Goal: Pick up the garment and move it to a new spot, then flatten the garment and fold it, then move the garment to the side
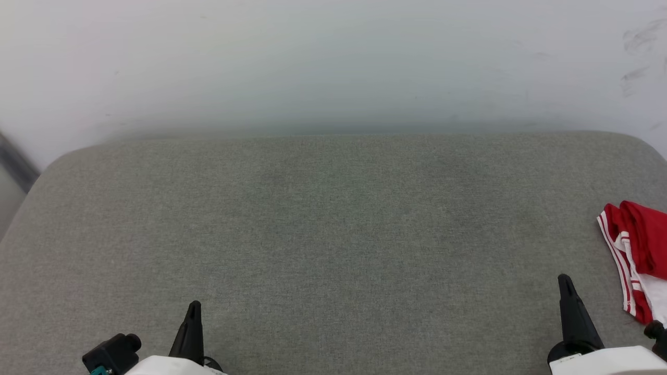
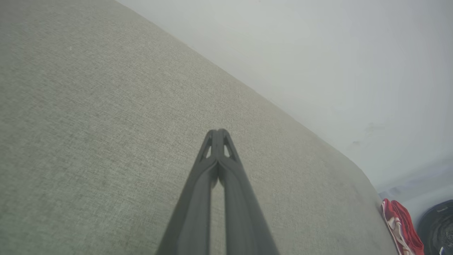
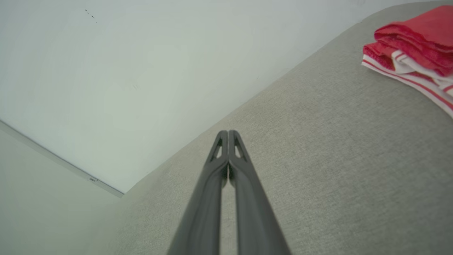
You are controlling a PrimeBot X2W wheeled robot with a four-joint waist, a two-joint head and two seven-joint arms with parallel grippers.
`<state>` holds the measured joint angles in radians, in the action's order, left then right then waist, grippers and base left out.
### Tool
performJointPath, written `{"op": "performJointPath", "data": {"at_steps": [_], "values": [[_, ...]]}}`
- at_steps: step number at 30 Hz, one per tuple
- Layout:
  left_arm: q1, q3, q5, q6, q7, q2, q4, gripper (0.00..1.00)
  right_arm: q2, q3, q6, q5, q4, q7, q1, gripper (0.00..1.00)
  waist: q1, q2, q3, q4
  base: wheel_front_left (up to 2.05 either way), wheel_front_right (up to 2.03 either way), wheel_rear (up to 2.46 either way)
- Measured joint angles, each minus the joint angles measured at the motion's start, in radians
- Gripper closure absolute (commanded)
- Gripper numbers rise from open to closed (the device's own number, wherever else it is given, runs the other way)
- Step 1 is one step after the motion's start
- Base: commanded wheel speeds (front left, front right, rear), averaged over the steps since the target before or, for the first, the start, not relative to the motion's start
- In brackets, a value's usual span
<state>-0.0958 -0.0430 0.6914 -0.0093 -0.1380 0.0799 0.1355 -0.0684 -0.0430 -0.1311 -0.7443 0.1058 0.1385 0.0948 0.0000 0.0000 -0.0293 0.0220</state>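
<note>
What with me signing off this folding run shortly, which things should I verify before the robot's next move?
1. Fold of the garment: ok, a compact layered bundle.
2. Place of the garment: ok, by the right edge of the grey cushion.
3. Whole garment resting on the cushion: cannot tell, the head view cuts it off.
4. The left gripper free: ok, fingers together, holding nothing.
5. The right gripper free: ok, fingers together, apart from the garment.

Head camera looking down on grey cushion (image 1: 333, 234), wrist cameras low along it, all sharing red garment (image 1: 646, 239)
</note>
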Motion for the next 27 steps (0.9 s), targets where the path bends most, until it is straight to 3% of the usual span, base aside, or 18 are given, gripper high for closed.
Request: {"op": "performJointPath", "data": {"at_steps": [27], "values": [[0.076,0.044,0.389,-0.050,0.085,0.003,0.043,1.00,-0.005,-0.009,0.000,-0.365,0.056,-0.087,-0.076,1.00,0.0000,0.0000,0.010,-0.007,0.00,0.00,0.00]]}}
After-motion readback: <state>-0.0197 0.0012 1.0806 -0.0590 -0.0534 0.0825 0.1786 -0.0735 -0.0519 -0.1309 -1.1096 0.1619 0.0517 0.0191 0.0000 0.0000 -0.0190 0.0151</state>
